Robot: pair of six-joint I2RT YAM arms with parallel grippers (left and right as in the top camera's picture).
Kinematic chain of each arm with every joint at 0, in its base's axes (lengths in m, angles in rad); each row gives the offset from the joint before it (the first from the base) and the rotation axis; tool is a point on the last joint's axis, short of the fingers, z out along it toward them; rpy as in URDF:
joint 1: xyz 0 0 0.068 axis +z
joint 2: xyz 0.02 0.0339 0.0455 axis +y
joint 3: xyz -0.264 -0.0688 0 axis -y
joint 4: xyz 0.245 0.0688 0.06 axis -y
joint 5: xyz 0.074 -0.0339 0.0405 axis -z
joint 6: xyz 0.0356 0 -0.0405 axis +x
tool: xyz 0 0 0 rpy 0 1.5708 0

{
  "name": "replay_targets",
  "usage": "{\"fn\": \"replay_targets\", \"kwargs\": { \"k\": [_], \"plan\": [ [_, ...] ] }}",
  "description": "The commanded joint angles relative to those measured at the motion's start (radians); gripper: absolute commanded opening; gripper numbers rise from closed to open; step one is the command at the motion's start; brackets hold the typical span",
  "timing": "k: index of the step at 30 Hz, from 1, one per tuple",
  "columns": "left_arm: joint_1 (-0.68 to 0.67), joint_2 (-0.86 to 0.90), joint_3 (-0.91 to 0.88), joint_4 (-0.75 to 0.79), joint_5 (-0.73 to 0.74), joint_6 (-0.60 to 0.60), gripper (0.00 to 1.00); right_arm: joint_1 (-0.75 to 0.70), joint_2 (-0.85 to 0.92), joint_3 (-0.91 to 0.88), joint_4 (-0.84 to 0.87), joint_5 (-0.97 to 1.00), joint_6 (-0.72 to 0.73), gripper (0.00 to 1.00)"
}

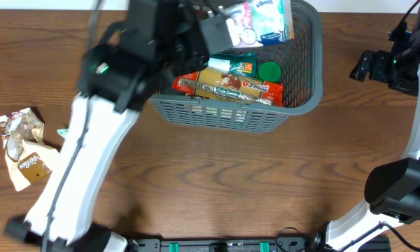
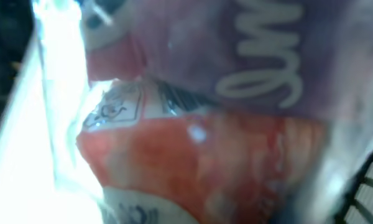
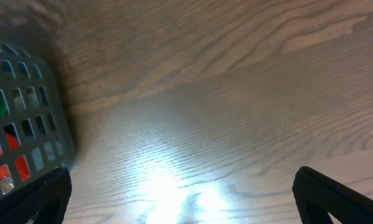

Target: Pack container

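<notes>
The packing looks well along but not finished. The basket [image 1: 231,115] sits at the far side of the table and already holds a long red and yellow pasta pack [image 1: 227,87], something with a round green lid [image 1: 269,71] and a white and blue packet [image 1: 260,21] up by the far rim. One brown and white snack bag [image 1: 24,148] lies out on the table well to the left, so I'd judge at least that one is left to go in.

The left gripper [image 1: 218,31] hangs over the left end of the basket, right next to the white and blue packet. Its wrist view is filled with blurred red and purple wrapping pressed up close, with no fingers showing, so I cannot tell whether it is gripping anything.

The right gripper [image 3: 183,199] hovers over bare wood off the basket's right side, near it but apart, its fingers spread wide with nothing between them.
</notes>
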Motion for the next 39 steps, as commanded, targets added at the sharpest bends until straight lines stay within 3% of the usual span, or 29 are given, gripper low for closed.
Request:
{"fn": "replay_targets", "kwargs": {
  "k": [1, 16, 22, 27, 33, 36, 39],
  "plan": [
    [0.014, 0.11, 0.011, 0.018, 0.02, 0.061, 0.06, -0.002, -0.008, -0.005, -0.003, -0.024, -0.015, 0.99],
    [0.013, 0.458, 0.011, 0.01, -0.01, 0.056, 0.09, -0.002, -0.008, -0.005, -0.02, -0.027, -0.015, 0.99],
    [0.013, 0.462, 0.01, 0.0, -0.01, 0.029, 0.4, -0.002, -0.008, -0.005, -0.026, -0.027, -0.016, 0.99],
    [0.011, 0.376, 0.01, -0.032, -0.01, -0.037, 0.48, -0.002, -0.008, -0.005, -0.026, -0.027, -0.016, 0.99],
    [0.011, 0.16, 0.01, -0.041, -0.122, -0.094, 0.92, -0.002, -0.008, -0.005, -0.028, -0.027, -0.016, 0.99],
    [0.014, 0.037, 0.01, -0.031, -0.21, -0.094, 0.99, -0.002, -0.008, -0.005, -0.028, -0.027, -0.016, 0.99],
    [0.021, -0.085, 0.01, -0.027, -0.308, -0.108, 0.99, -0.002, -0.008, -0.005, -0.028, -0.028, -0.016, 0.99]
  ]
}}
